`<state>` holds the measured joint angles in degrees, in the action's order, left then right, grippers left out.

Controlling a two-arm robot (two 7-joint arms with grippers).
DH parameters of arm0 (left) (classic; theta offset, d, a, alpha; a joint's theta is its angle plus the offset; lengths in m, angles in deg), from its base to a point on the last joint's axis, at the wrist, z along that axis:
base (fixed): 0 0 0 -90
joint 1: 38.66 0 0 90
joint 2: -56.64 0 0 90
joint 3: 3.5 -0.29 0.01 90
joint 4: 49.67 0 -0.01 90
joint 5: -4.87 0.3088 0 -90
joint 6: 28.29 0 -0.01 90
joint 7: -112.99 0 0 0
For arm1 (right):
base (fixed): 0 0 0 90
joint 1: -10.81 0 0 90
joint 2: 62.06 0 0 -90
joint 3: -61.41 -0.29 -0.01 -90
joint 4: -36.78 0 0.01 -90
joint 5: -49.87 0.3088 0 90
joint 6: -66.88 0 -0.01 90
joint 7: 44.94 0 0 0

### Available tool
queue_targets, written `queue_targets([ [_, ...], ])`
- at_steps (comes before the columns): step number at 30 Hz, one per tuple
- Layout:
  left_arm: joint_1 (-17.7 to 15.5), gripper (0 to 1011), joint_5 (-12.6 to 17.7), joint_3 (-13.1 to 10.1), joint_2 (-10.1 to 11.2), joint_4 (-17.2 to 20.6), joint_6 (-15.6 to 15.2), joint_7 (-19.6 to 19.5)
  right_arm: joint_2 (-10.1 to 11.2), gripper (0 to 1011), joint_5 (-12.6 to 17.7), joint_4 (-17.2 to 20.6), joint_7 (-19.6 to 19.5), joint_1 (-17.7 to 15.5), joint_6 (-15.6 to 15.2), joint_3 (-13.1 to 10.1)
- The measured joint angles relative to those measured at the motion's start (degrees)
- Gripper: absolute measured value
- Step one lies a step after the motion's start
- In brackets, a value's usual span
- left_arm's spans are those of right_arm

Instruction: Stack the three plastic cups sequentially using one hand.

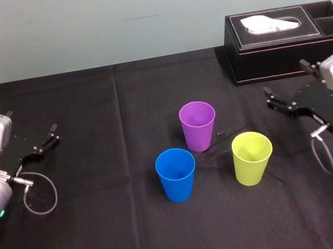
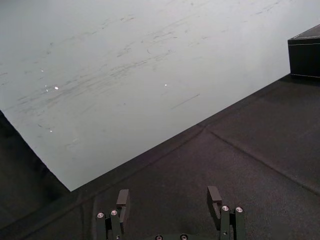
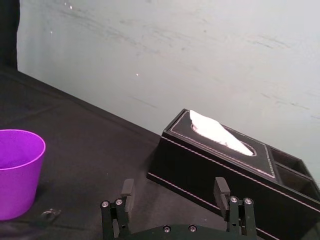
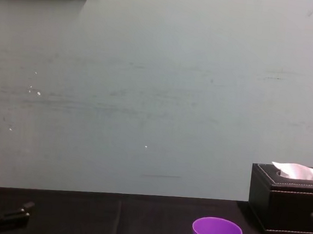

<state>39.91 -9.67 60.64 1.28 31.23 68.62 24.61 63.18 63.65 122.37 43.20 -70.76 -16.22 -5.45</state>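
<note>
The purple cup (image 1: 199, 125), blue cup (image 1: 177, 174) and yellow-green cup (image 1: 252, 157), smooth tapered plastic tumblers, stand upright and apart mid-worktop (image 1: 108, 236), the purple one nearest the far edge. The left gripper (image 2: 168, 200) hangs by the left edge, its thin black fingers (image 2: 123, 199) spread wide, holding nothing. The right gripper (image 3: 174, 187) by the right edge is equally wide and empty. A stitched black tissue box (image 1: 287, 40) sits at the far right corner.
</note>
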Motion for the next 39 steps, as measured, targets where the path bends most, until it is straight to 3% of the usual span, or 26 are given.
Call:
queue_targets([
  [7, 0.0, 1011, 0.0, 0.0, 0.0, 0.0, 0.0, 0.0, 4.48, 1004, 4.35, 6.07, 3.75, -6.15, -1.93, -3.65],
  [9, 0.0, 1011, 0.0, 0.0, 0.0, 0.0, 0.0, 0.0, 7.55, 1004, 7.79, 8.86, 7.37, -10.11, -2.79, -5.59],
  [14, 0.0, 1011, 0.0, 0.0, 0.0, 0.0, 0.0, 0.0, 11.38, 1004, 11.62, 11.79, 12.52, -15.24, -2.69, -7.92],
  [19, 0.0, 1011, 0.0, 0.0, 0.0, 0.0, 0.0, 0.0, 14.39, 1004, 12.75, 13.45, 17.12, -19.03, -1.49, -9.0],
  [28, 0.0, 1011, 0.0, 0.0, 0.0, 0.0, 0.0, 0.0, 15.19, 1004, 16.42, 13.71, 24.38, -20.96, -0.2, -9.86],
  [34, 0.0, 1012, 0.0, 0.0, 0.0, 0.0, 0.0, 0.0, 13.49, 1004, 17.27, 13.36, 26.42, -20.41, -0.28, -9.79],
  [39, 0.0, 1011, 0.0, 0.0, 0.0, 0.0, 0.0, 0.0, 11.9, 1004, 16.16, 12.93, 27.92, -18.97, -1.1, -8.46],
])
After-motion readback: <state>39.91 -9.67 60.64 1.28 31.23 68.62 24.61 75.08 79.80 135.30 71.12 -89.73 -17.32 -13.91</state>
